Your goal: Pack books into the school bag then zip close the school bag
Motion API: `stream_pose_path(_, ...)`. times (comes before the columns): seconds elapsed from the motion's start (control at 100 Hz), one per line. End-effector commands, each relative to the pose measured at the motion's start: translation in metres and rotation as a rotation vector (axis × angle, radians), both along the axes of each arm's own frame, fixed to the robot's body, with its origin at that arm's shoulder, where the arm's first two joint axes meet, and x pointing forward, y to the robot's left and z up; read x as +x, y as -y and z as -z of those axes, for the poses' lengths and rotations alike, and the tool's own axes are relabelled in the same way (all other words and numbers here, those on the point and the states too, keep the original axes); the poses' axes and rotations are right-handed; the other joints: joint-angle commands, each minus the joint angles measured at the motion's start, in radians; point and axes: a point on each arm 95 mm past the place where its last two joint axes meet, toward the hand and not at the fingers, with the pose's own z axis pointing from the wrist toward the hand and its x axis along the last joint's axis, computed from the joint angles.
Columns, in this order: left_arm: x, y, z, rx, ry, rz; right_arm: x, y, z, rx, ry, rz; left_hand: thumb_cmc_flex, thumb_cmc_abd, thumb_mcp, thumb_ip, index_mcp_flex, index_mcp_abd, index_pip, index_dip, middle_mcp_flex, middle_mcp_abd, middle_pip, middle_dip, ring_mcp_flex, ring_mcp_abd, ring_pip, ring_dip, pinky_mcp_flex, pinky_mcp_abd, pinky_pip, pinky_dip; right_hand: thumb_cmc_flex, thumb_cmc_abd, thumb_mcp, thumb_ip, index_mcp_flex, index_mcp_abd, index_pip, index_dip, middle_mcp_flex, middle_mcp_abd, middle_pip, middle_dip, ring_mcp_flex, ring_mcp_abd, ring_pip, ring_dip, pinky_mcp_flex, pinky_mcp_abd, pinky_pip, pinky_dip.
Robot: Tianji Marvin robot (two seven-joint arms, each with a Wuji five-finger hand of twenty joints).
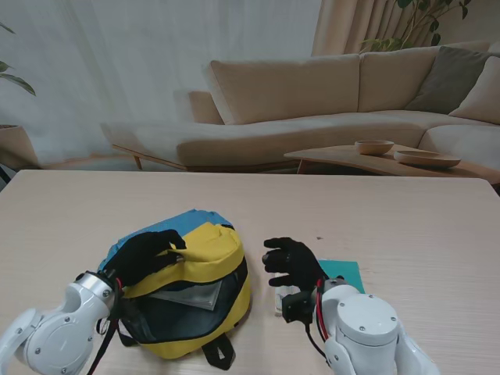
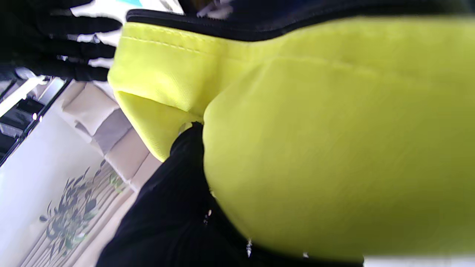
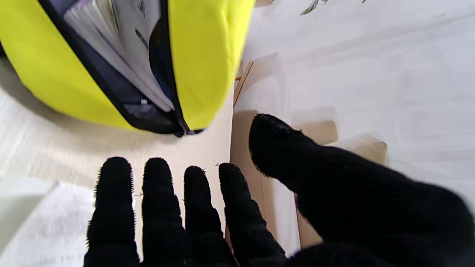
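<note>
The yellow and blue school bag [image 1: 205, 258] lies on the table in front of me with its zip open toward me. A white book [image 1: 191, 297] shows inside the opening, and its pages [image 3: 111, 48] appear between the black zip edges in the right wrist view. My left hand [image 1: 148, 254] grips the yellow top flap [image 2: 334, 148], holding it up, with the thumb [image 2: 178, 185] pressed into the fabric. To the right of the bag my right hand [image 1: 291, 263] hovers open with its fingers [image 3: 156, 200] spread, holding nothing. A teal book [image 1: 344, 272] lies flat just right of that hand.
The white part of the teal book shows near my right wrist. A black strap [image 1: 219, 353] trails from the bag toward me. Beyond the table's far edge stand a beige sofa [image 1: 328, 101] and a low table with bowls [image 1: 375, 147].
</note>
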Motion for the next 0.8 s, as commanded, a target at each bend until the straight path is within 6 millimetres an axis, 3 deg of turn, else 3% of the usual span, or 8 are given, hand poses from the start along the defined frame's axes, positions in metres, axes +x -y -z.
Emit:
stream_pose_path(0.0,-0.008,0.002,0.0,0.008,-0.017,0.009,0.003,0.007,-0.002,-0.026,0.027,0.003,0.034,0.04,-0.011,0.019,0.013,-0.022,0.089,0.029,-0.004,0.001,-0.003,-0.004,-0.016,0.036,-0.014,-0.003,-0.022,0.01,0.0,-0.007,-0.027,-0.001,-0.013,0.03,0.019,-0.032,0.016,0.009,0.015,-0.032,0.017,0.008,-0.029,-0.021,0.024,0.011,-0.005,-0.035,0.031,0.023)
stream_pose_path(0.17,-0.019,0.001,0.005,0.088,-0.118,0.022,0.016,0.027,-0.001,-0.083,0.052,0.043,-0.077,0.027,0.016,0.027,0.0,-0.003,0.045,0.029,-0.041,0.019,-0.068,-0.007,-0.057,0.046,-0.078,-0.015,-0.061,0.003,-0.026,-0.039,-0.027,-0.003,-0.012,0.03,0.022,-0.033,0.013,0.008,0.014,-0.032,0.016,0.008,-0.034,-0.021,0.024,0.012,-0.01,-0.035,0.032,0.031)
stream_pose_path(0.27,-0.023,0.0,0.009,0.148,-0.176,0.043,0.023,0.036,0.0,-0.109,0.06,0.059,-0.171,0.013,0.039,0.034,-0.03,0.027,-0.052,0.003,-0.105,0.022,-0.125,-0.099,-0.106,0.03,-0.159,-0.04,-0.095,-0.015,-0.079,-0.071,-0.028,-0.003,-0.015,0.029,0.023,-0.037,0.013,0.008,0.014,-0.036,0.015,0.007,-0.035,-0.023,0.023,0.011,-0.015,-0.039,0.029,0.033)
stream_pose_path(0.32,-0.026,0.0,0.01,0.168,-0.2,0.053,0.025,0.04,0.001,-0.128,0.071,0.057,-0.225,0.014,0.028,0.04,-0.053,0.024,-0.118,-0.04,-0.138,0.027,-0.195,-0.133,-0.135,0.021,-0.228,-0.076,-0.116,-0.02,-0.127,-0.093,-0.035,-0.002,-0.016,0.029,0.025,-0.04,0.015,0.009,0.017,-0.039,0.015,0.007,-0.036,-0.026,0.023,0.011,-0.014,-0.039,0.03,0.035)
stream_pose_path(0.44,-0.031,-0.002,0.01,0.191,-0.196,0.059,0.028,0.05,0.004,-0.197,0.121,0.029,-0.443,0.083,0.074,0.052,-0.108,0.045,-0.336,-0.179,-0.231,0.028,-0.404,-0.254,-0.209,-0.006,-0.402,-0.171,-0.17,-0.033,-0.258,-0.131,-0.06,-0.003,-0.017,0.035,0.052,-0.078,0.048,0.027,0.046,-0.08,0.027,0.013,-0.035,-0.052,0.036,0.018,-0.026,-0.035,0.045,0.05)
stream_pose_path(0.59,-0.034,-0.002,0.005,0.17,-0.123,0.044,0.03,0.065,0.009,-0.364,0.219,-0.045,-0.467,0.084,0.037,0.048,-0.149,0.031,-0.422,-0.264,-0.304,0.037,-0.537,-0.343,-0.271,-0.021,-0.525,-0.22,-0.215,-0.041,-0.372,-0.143,-0.103,-0.027,0.008,0.045,0.109,-0.131,0.143,0.122,0.107,-0.125,0.102,0.05,-0.01,-0.083,0.14,0.072,-0.016,0.005,0.094,0.087)
stream_pose_path(0.69,-0.033,-0.001,0.002,0.176,-0.072,0.037,0.031,0.075,0.011,-0.465,0.27,-0.09,-0.459,0.079,0.034,0.049,-0.16,0.016,-0.439,-0.288,-0.332,0.024,-0.578,-0.368,-0.295,-0.03,-0.589,-0.246,-0.231,-0.055,-0.462,-0.157,-0.111,-0.015,-0.015,0.045,0.118,-0.155,0.185,0.198,0.101,-0.14,0.197,0.088,-0.018,-0.096,0.246,0.125,-0.013,0.009,0.116,0.106)
stream_pose_path(0.79,-0.031,0.001,0.001,0.184,-0.04,0.045,0.031,0.085,0.016,-0.578,0.327,-0.135,-0.449,0.08,0.038,0.05,-0.181,-0.003,-0.447,-0.296,-0.359,0.005,-0.595,-0.376,-0.319,-0.046,-0.626,-0.262,-0.246,-0.067,-0.508,-0.161,-0.12,-0.014,-0.03,0.045,0.116,-0.177,0.195,0.218,0.098,-0.159,0.219,0.096,-0.016,-0.106,0.266,0.135,-0.005,0.002,0.124,0.111)
